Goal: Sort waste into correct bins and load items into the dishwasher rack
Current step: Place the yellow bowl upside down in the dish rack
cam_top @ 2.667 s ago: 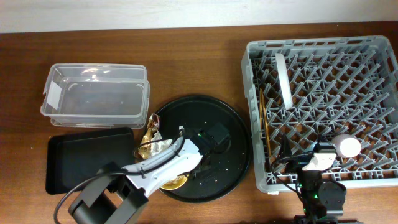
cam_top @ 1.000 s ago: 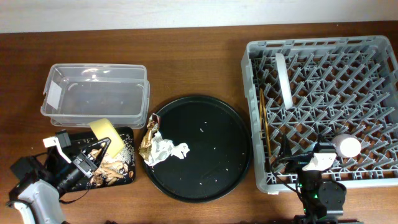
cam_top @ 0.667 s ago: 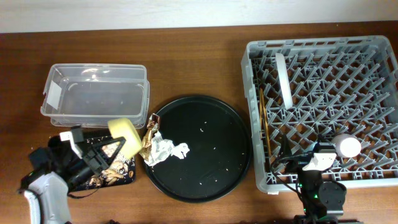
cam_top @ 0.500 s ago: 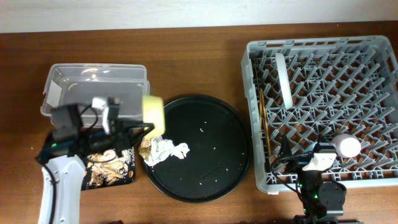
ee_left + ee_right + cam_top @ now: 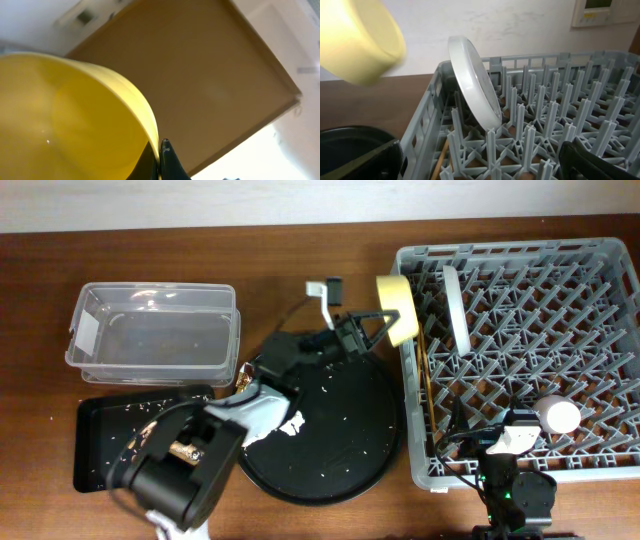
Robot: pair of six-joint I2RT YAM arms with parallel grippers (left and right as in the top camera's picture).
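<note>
The small yellow bowl (image 5: 396,308) is gripped at its rim by the left gripper (image 5: 383,322) and held over the left edge of the dishwasher rack (image 5: 560,320), near the upright plate (image 5: 456,305). Chopsticks (image 5: 424,380) are laid in the rack below. The right gripper (image 5: 480,167) is held open at the rack's near side. The napkin (image 5: 262,418) is seen on the round black tray (image 5: 350,440).

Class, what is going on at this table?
The left arm holds the small yellow bowl in its jaws, tipped on its side at the left edge of the dishwasher rack. A plate stands on edge in the rack, with chopsticks lying beside it. The right arm sits at the rack's near side, jaws open. A crumpled napkin lies on the round black tray.
</note>
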